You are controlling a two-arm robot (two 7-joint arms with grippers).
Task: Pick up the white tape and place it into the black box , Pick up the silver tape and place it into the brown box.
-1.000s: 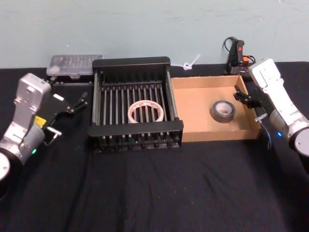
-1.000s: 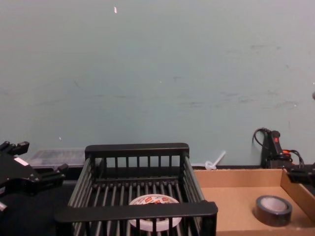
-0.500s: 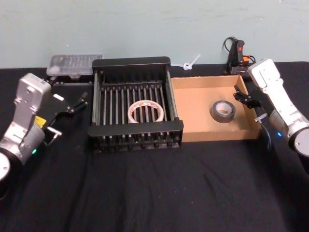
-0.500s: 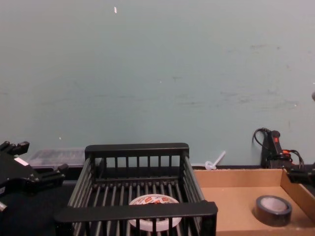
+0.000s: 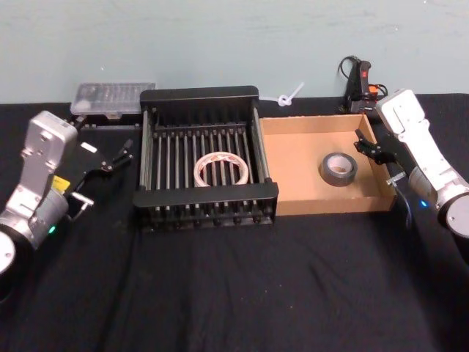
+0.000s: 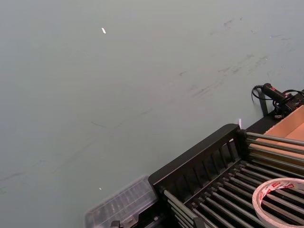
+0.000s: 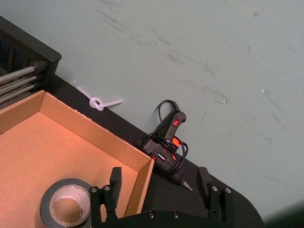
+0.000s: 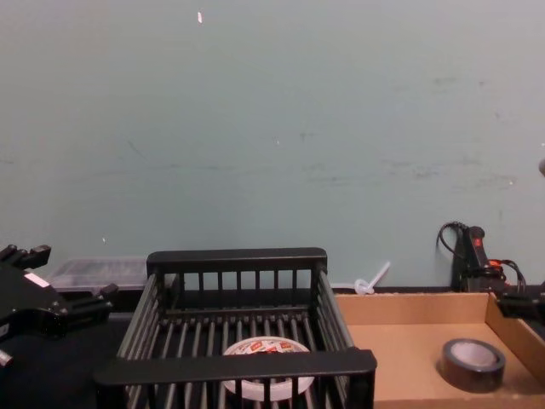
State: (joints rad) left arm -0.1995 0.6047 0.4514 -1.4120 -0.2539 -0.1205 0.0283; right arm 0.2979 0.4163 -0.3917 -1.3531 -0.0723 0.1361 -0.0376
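Both rolls lie in their boxes, so by the look of it the task is done and the remaining risk is in pulling the arms away. The white tape (image 5: 220,169) lies flat on the slatted floor of the black box (image 5: 205,196), near the middle. The silver tape (image 5: 338,169) lies flat in the brown box (image 5: 322,202), toward the wall farthest from the black box.

The right gripper (image 5: 372,150) hangs over that far wall of the brown box, just beside the silver tape, with its jaws spread wide and holding nothing; in the right wrist view the two fingers (image 7: 116,181) straddle the cardboard edge. The danger, as I judge it, is here: if the arm draws back low instead of lifting first, a finger may catch the thin cardboard wall and drag or tip the brown box, which is light and could slide on the black bench (image 5: 234,286), shifting the silver tape with it. A sweep across toward the black box could also nudge the roll.

The left gripper (image 5: 110,159) sits beside the black box on the side away from the brown box, apart from it, its jaws also open and empty. Its risks look smaller: swinging toward the crate could knock the thick rim, and moving back toward the wall could strike the clear plastic case (image 5: 111,99) lying behind it
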